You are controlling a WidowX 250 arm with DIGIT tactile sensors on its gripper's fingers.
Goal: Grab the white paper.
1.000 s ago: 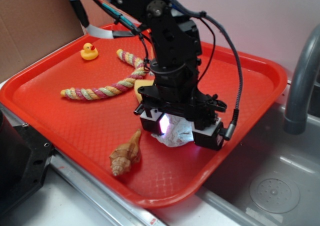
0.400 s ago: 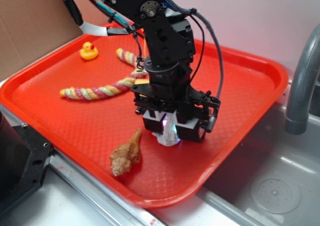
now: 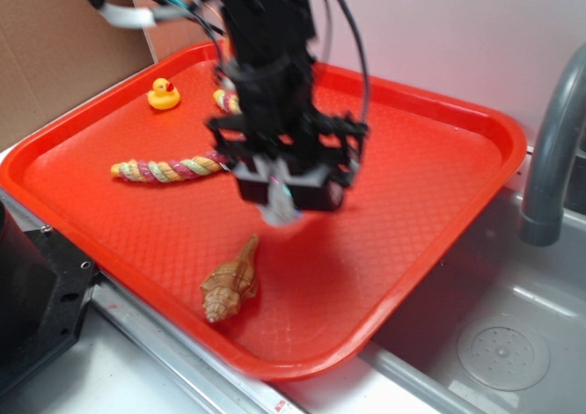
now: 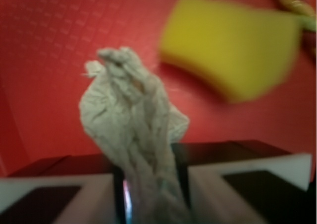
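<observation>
Here, end effector [image 3: 282,194] clamped on white paper [image 4: 136,135], wad pinched between its fingers, above red tray [image 3: 430,148]

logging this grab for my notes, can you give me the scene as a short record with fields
end effector: shut on the white paper, raised above the tray
white paper: crumpled, pinched between the fingers, hanging clear of the tray
tray: red, beside a sink
yellow sponge: on the tray, blurred in the wrist view
rope toy: striped, lying on the tray
rubber duck: near the tray's far corner
seashell: on the tray near its front edge
</observation>
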